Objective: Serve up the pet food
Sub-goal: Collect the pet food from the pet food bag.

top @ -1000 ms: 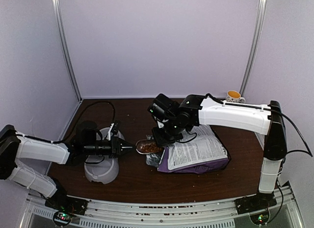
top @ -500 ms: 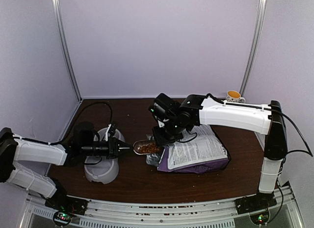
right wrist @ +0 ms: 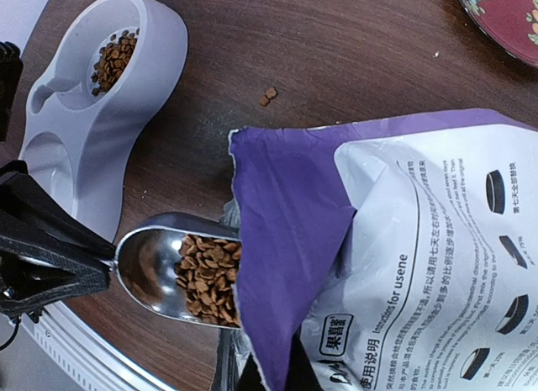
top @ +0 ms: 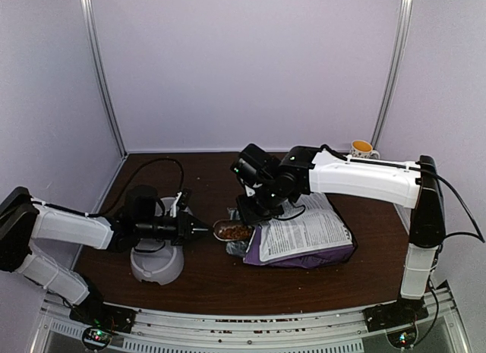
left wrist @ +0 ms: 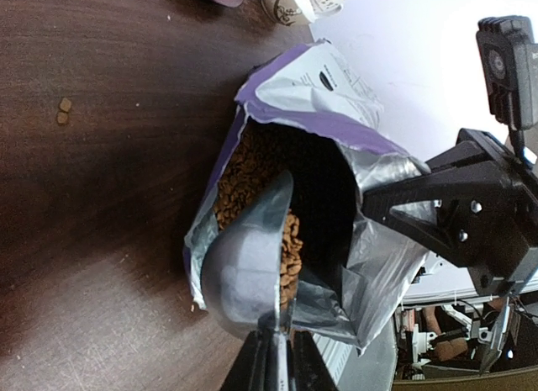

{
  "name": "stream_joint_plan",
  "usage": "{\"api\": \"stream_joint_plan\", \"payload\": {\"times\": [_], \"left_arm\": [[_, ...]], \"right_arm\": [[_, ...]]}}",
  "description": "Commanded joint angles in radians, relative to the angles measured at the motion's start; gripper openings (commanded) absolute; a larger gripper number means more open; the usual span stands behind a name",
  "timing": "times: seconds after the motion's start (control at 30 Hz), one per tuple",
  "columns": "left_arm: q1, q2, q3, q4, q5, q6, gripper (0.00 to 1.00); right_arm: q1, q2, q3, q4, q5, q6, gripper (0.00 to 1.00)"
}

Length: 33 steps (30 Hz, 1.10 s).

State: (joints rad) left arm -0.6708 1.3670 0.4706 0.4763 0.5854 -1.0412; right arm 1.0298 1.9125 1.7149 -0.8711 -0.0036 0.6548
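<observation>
The pet food is brown kibble heaped in a metal scoop at the mouth of the purple and white bag. More kibble shows inside the open bag. My left gripper is shut on the scoop's handle and holds the scoop level, just left of the bag. My right gripper is shut on the bag's top flap and holds the mouth open; it also shows in the top view. A grey feeder holds some kibble in its far well.
The feeder stands under my left arm at the front left. Two loose pellets lie on the dark wooden table. A red plate and a mug stand at the back right.
The scoop drew slightly left from the bag, then came back right and a little lower at the bag's mouth. My left forearm rose. The right arm and bag held still.
</observation>
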Motion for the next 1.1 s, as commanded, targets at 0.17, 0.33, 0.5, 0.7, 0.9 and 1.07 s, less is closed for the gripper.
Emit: {"api": "stream_joint_plan", "payload": {"times": [0.17,0.33,0.5,0.7,0.9,1.07], "left_arm": [[-0.067,0.045,0.131,-0.106,-0.095,0.042,0.0],[-0.096,0.035,0.172,-0.226,-0.163,0.083,0.0],[-0.103,0.034,0.186,-0.258,-0.178,0.096,0.0],[-0.125,0.024,0.243,-0.361,-0.22,0.158,0.0],[-0.125,0.033,0.214,-0.275,-0.175,0.125,0.0],[-0.122,0.035,0.165,-0.151,-0.131,0.068,0.0]], "right_arm": [[-0.011,-0.049,0.007,0.014,0.02,0.004,0.0],[-0.011,-0.042,0.015,0.021,0.013,0.004,0.0],[-0.011,-0.04,0.019,0.018,0.011,0.002,0.0],[-0.011,-0.042,0.012,0.017,0.013,0.002,0.0],[-0.011,-0.044,0.013,0.019,0.012,0.004,0.0],[-0.01,-0.046,0.006,0.015,0.016,0.003,0.0]]}}
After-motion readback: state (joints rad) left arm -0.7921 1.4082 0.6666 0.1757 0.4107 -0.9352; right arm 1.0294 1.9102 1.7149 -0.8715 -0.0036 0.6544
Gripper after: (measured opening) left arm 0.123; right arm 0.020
